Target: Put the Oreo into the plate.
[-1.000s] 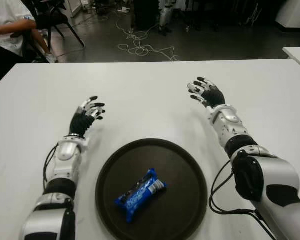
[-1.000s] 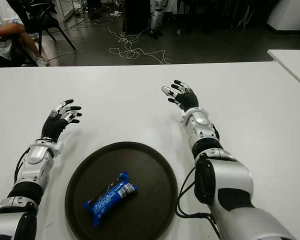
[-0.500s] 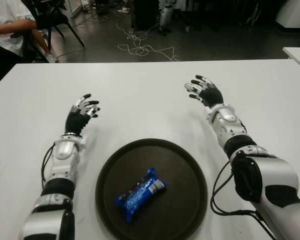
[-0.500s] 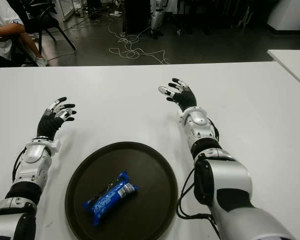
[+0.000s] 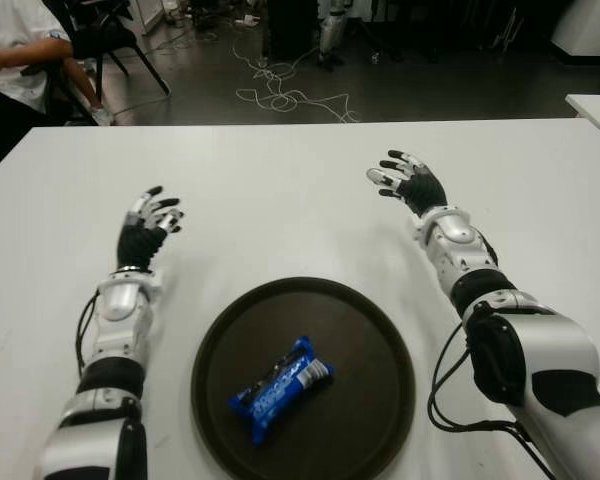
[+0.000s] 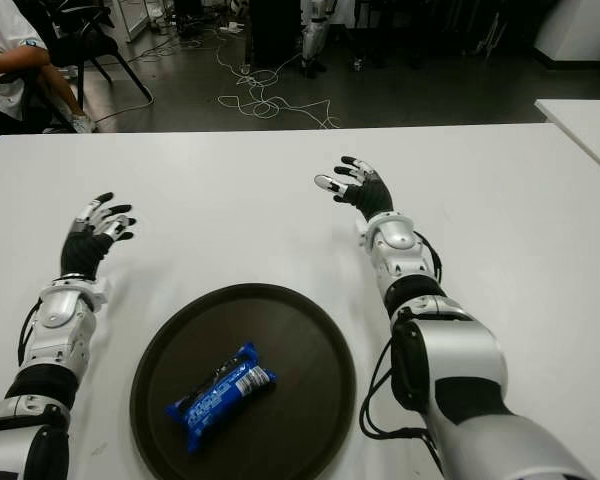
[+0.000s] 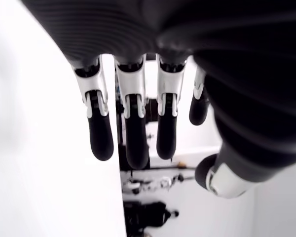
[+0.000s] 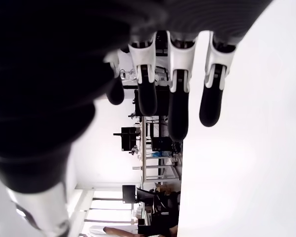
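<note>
Right hand (image 8: 153,94) close up, fingers (image 8: 178,98) extended, nothing held, over white worktop (image 8: 256,163); dim clutter beyond, probably room furniture.

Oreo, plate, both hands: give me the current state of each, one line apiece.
Oreo pack: lying flat inside the plate, sealed, nothing touching it.
plate: flat on the white table, holding only the Oreo pack.
left hand: fingers spread, holding nothing, beyond the plate on its left.
right hand: fingers spread, holding nothing, beyond the plate on its right.
</note>
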You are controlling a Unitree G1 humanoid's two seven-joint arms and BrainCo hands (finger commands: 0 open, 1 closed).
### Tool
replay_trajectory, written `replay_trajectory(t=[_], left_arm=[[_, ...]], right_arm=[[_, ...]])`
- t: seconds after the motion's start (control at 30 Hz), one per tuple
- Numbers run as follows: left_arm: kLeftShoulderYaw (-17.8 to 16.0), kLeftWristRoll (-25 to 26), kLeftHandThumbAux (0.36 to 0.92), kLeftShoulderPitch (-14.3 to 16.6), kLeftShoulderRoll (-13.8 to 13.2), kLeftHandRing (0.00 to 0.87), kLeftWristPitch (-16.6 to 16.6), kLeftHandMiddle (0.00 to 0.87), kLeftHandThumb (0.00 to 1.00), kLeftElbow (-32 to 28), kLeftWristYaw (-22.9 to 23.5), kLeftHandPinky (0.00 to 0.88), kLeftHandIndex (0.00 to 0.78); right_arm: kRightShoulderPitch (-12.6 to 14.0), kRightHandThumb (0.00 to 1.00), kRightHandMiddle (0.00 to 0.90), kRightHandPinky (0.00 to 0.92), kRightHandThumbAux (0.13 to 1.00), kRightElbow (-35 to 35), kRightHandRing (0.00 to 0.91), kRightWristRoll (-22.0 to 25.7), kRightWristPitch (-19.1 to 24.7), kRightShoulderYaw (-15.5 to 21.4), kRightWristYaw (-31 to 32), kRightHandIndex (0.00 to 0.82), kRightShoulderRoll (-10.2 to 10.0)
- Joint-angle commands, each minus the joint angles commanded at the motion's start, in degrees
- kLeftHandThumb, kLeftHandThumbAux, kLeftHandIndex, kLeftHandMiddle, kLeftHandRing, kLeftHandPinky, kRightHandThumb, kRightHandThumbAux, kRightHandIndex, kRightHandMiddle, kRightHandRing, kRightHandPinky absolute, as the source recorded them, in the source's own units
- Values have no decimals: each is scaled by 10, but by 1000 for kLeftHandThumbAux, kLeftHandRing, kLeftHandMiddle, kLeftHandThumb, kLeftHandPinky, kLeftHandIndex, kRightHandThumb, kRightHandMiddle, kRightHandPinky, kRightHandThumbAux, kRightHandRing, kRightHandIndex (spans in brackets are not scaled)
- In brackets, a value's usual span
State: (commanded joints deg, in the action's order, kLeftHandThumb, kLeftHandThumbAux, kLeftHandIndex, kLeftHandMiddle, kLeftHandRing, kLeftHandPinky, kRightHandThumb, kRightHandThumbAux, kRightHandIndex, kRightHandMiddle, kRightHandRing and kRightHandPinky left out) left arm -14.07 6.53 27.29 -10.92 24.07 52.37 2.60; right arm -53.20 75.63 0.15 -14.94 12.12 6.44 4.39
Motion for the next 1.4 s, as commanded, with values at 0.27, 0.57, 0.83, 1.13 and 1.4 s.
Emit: replay_trajectory(t=[0.27, 0.57, 0.83, 1.13, 1.4], left_arm=[[-12, 7, 710, 1, 0, 294, 8, 283, 209, 5, -3, 327, 171], [-26, 24, 692, 0, -3, 283, 11, 271, 197, 4, 1, 315, 173], [-43, 47, 692, 5, -1, 285, 12, 266, 197, 2, 11, 326, 172], [-50, 59, 704, 1, 3, 273, 0, 250, 175, -24, 8, 318, 155], [-51, 65, 710, -4, 4, 274, -18, 258, 170, -46, 5, 312, 161]], right_arm=[[6, 0, 300, 376, 740, -3, 334, 3, -15, -2, -5, 202, -4], [26, 0, 307, 399, 754, -17, 348, 7, -43, -3, -15, 203, -12], [43, 0, 300, 398, 790, -33, 343, 16, -41, 2, -34, 197, -16], [56, 0, 324, 425, 814, -47, 370, 35, -25, 10, -57, 220, -22], [60, 0, 319, 413, 836, -55, 361, 40, -13, 14, -83, 220, -25]])
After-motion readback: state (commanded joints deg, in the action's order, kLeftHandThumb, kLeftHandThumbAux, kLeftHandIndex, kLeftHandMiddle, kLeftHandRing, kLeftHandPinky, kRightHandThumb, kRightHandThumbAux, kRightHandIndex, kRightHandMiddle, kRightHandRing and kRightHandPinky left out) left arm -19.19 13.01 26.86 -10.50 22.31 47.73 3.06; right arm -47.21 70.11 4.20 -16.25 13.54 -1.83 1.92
